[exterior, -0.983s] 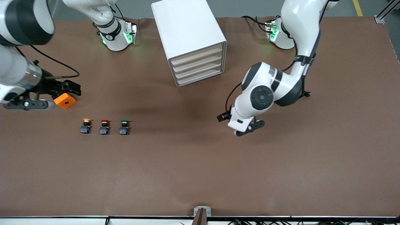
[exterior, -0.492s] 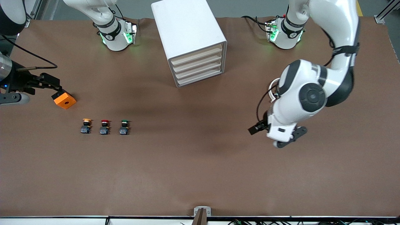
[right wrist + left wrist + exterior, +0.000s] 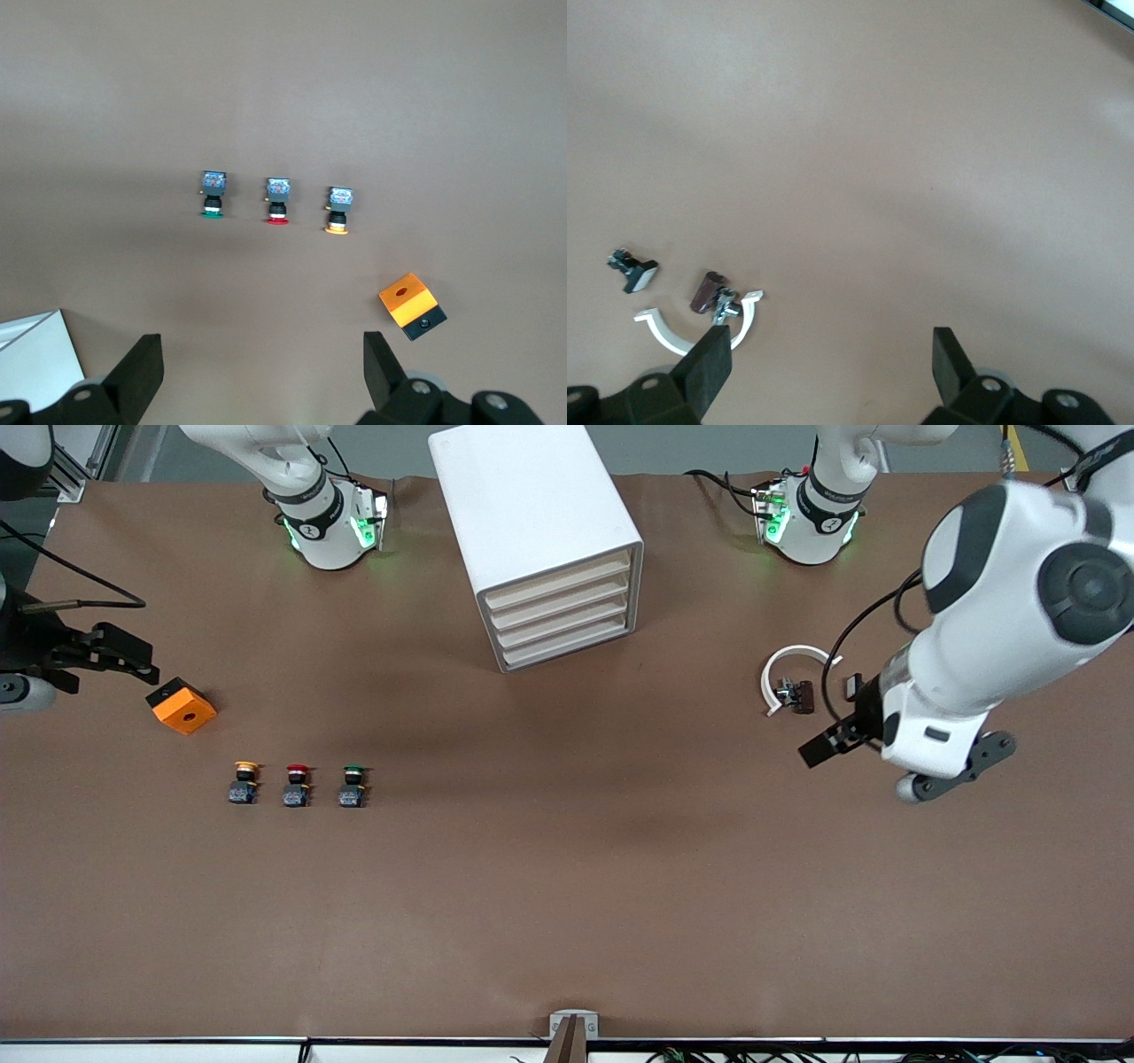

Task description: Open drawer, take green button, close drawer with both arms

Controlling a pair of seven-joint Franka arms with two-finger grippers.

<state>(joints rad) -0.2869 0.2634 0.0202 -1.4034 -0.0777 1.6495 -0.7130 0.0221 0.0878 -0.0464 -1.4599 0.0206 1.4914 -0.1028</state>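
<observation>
The white cabinet is seen on the brown bench between the two arm bases, with all four beige drawers pushed in; the lowest drawer is shut. The green-capped button is found lying on its side on the bench, toward the right arm's end and nearer the front camera than the cabinet. It is lined up in a row with a red-capped button beside it and a yellow-orange-capped button at the other end. An orange block is set nearby.

The right hand is held wide open and empty above the bench, close to the orange block. The left hand is likewise spread wide and empty, raised beside a white curved clip and a small dark part.
</observation>
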